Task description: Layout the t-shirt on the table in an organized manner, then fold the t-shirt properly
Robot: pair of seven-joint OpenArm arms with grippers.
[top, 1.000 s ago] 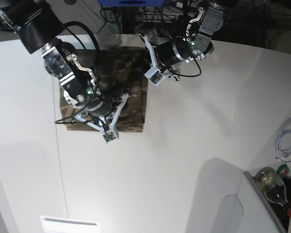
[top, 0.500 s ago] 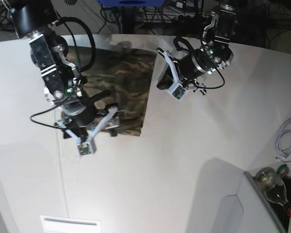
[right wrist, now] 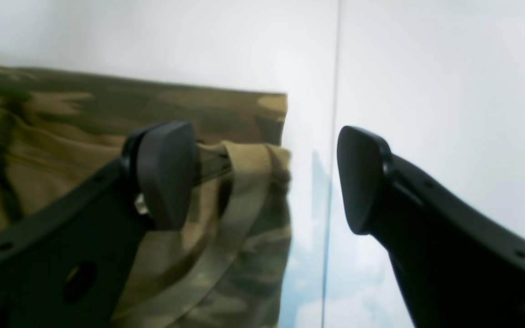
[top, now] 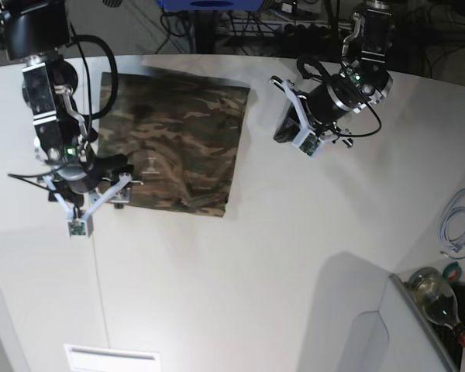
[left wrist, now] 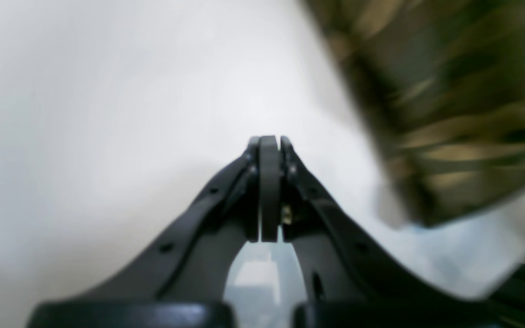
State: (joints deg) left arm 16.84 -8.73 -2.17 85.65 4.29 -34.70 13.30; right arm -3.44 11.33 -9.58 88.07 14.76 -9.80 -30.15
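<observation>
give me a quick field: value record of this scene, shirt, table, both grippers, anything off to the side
shirt: camouflage t-shirt folded into a rough rectangle, lying flat
surface: white table, thin seam line runs beside the shirt's edge
left gripper: shut, empty, over bare table beside the shirt
right gripper: open, empty, at the shirt's corner, one finger over the cloth, the other over bare table
collar: tan ribbed band showing in the right wrist view
side items: glass bottle and white cable at the table's edge

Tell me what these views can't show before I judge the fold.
- Left wrist: t-shirt smeared by motion blur, cut off at the frame edge.
- Right wrist: right gripper finger covers part of the collar.
- Base: neck label too small to read; layers beneath hidden by the top layer.
</observation>
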